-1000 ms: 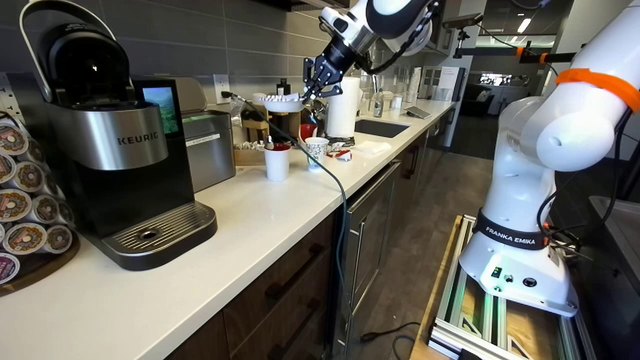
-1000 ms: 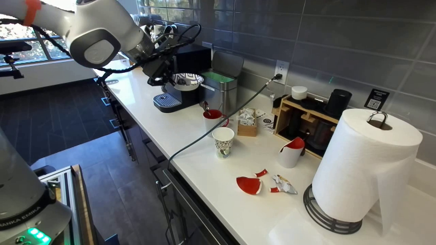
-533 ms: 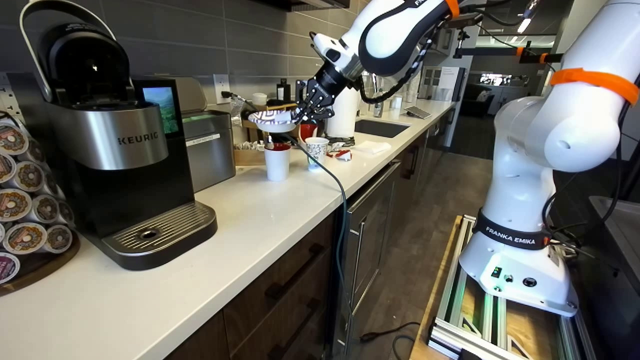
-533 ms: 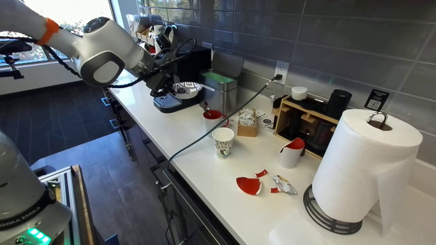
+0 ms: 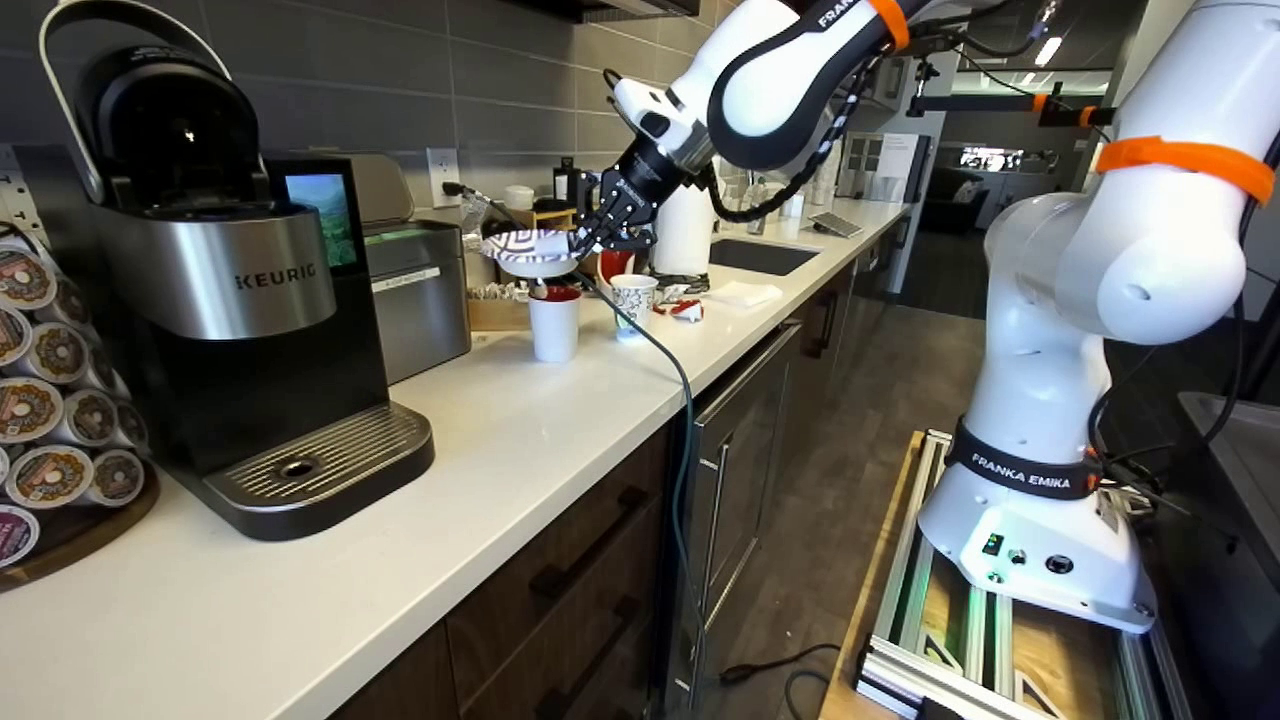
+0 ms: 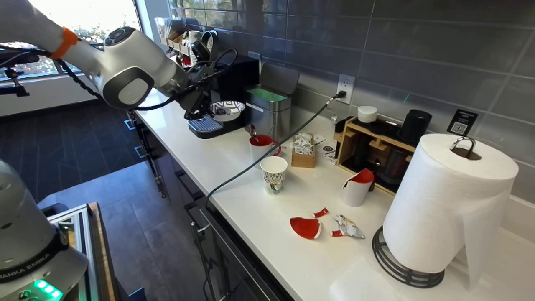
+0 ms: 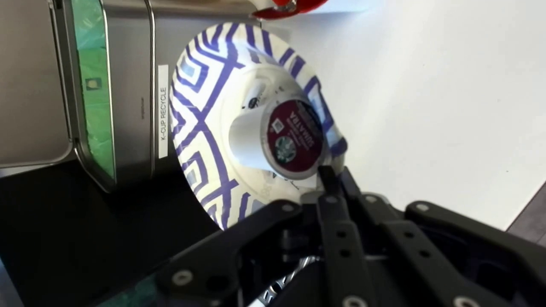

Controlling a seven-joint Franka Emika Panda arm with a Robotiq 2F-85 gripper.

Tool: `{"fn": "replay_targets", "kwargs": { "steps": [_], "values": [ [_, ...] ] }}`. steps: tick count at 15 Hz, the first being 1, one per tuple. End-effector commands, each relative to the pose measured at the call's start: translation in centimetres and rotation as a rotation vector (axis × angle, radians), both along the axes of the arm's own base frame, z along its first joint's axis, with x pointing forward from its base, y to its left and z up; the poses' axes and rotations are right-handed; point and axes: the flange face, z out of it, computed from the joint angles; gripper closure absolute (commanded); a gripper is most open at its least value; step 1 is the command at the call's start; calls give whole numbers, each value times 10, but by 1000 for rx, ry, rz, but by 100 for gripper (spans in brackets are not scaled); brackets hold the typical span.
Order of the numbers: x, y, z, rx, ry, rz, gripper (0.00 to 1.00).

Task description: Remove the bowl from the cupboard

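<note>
In both exterior views, the white desk (image 5: pixel 480 450) lay below the hand (image 5: pixel 580 243). In an exterior view, the cupboard (image 5: pixel 600 8), only its lower edge visible, hung above and well apart from the hand. The coffee machine (image 6: pixel 209 127) stood behind the hand in an exterior view, the metal bin (image 7: pixel 131 85) beyond the hand in the wrist view. The hand was narrow, pinching the patterned bowl (image 5: pixel 528 250) by its rim, above the desk. A coffee pod (image 7: pixel 294 136) lay inside, just ahead of the hand.
</note>
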Motion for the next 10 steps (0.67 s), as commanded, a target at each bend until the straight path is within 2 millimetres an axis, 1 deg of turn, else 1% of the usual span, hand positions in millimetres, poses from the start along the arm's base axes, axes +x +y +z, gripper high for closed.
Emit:
{"fn": "replay_targets", "kwargs": {
  "steps": [1,3,5,7,10],
  "values": [
    [5,30,-33,-17,9,55,99],
    [3,44,-54,-23,57,81,99],
    [2,53,-72,-25,106,94,99],
    [4,57,-79,-19,116,86,99],
    [11,59,-78,6,108,64,99]
  ]
}}
